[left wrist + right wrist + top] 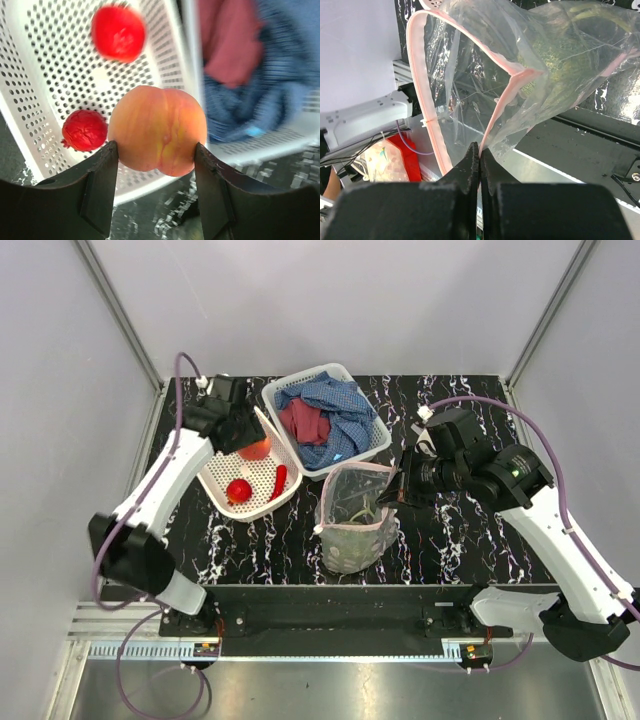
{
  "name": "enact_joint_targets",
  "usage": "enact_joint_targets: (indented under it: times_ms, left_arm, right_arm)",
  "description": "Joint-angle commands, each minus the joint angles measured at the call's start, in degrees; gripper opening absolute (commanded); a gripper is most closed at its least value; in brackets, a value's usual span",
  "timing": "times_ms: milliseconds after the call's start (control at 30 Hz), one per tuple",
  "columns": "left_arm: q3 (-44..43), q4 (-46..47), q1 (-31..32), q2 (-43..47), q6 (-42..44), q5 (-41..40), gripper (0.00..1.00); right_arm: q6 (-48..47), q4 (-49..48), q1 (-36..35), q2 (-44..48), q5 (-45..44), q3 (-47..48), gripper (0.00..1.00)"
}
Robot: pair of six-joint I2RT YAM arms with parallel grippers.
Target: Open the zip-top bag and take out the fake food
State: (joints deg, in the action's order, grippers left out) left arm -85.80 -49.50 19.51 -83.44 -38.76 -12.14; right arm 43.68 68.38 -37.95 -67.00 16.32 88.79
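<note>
STATUS: zip-top bag [355, 515] open; orange-peach fruit [157, 125] gripped by the left hand [156, 150], not yet released.

The zip-top bag stands on the worktop [450, 530] between the arms, its mouth wide open. The right hand [479, 152] is fully closed on the pink zip rim and holds it up. The left hand is parted to the width of the orange-peach fruit, which is clamped between both fingers over the white perforated basket [215, 480]. Two red fruits [84, 130] and a chili pepper [279, 477] lie in that basket (judged as already unloaded). Opening is complete. Remaining, as judged: release the fruit, then check the bag, where a greenish shape shows through the film but cannot be identified.
</note>
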Motion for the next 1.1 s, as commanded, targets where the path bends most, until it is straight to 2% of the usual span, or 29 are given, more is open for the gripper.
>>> enact_joint_targets:
  times_ms: [0, 167, 233, 267, 300, 367, 400, 500, 600, 667, 700, 733, 833, 867, 933, 967, 1067]
  left_arm:
    - [1.3, 4.5, -3.3, -7.8, 3.3, 4.4, 0.0]
    - [1.3, 5.5, -3.8, -13.7, 5.8, 2.4, 0.06]
    - [1.1, 5.5, -3.9, -15.3, 6.9, 1.7, 0.12]
    - [1.1, 5.2, -4.1, -15.3, 6.9, 1.6, 0.23]
    - [1.2, 5.0, -4.1, -15.3, 6.7, 1.2, 0.47]
    - [1.8, 5.0, -4.1, -14.4, 6.6, 0.9, 0.62]
    - [1.9, 5.0, -4.1, -13.9, 6.9, 0.9, 0.78]
    - [2.6, 4.1, -4.0, -10.1, 7.7, 1.9, 0.87]
    - [3.9, 3.2, -4.0, -4.7, 8.6, 3.3, 0.92]
    - [3.9, 0.6, -3.9, -2.0, 8.6, 4.3, 0.92]
    - [3.5, -0.4, -3.7, 1.6, 8.4, 6.6, 0.89]
    - [3.5, -1.6, -3.3, 3.6, 8.1, 8.4, 0.82]
    - [3.4, 0.2, 1.7, 11.9, 6.3, 16.6, 0.77]
    - [3.1, 0.6, 6.7, 13.2, 5.7, 17.8, 0.74]
    - [1.3, 1.4, 12.3, 15.7, 2.7, 17.5, 0.72]
    - [0.7, 1.4, 17.5, 16.2, 1.2, 16.5, 0.63]
    - [-0.5, 2.9, 26.6, 18.3, -3.6, 10.7, 0.52]
  right_arm:
    - [-1.1, -1.8, -0.5, 1.6, 2.2, 1.8, 0.0]
    - [-2.0, -2.3, -0.5, 1.5, 3.4, 1.2, 0.0]
    - [-2.3, -3.7, -0.5, 1.7, 3.5, 0.0, 0.0]
    - [-2.3, -3.9, -0.5, 1.5, 4.0, 0.0, 0.0]
    - [-2.4, -4.2, -0.5, 0.8, 4.5, 0.1, 0.0]
    - [-2.4, -5.0, -0.5, 0.7, 5.9, -0.2, 0.0]
    - [-2.4, -6.1, -0.5, 1.1, 6.1, -0.6, 0.0]
    - [-2.7, -6.3, -0.5, 0.4, 6.8, -0.8, 0.0]
    - [-3.2, -6.3, -0.5, -0.1, 8.4, -0.2, 0.0]
    - [-3.5, -6.3, -0.5, 0.2, 8.1, -0.2, 0.0]
    - [-3.6, -6.3, -0.5, 0.2, 8.1, -0.3, 0.0]
    - [-3.5, -6.3, -0.5, 0.2, 8.2, -0.5, 0.0]
    - [-3.7, -6.6, -0.5, -0.3, 9.3, -0.9, 0.0]
    - [-4.0, -7.4, -0.5, -0.2, 9.3, -1.2, 0.0]
    - [-3.9, -8.0, -0.5, -0.2, 9.3, -1.8, 0.0]
    - [-3.7, -8.2, -0.5, -1.0, 10.0, -1.5, 0.0]
    - [-3.0, -10.4, -0.5, -0.5, 10.9, -2.6, 0.0]
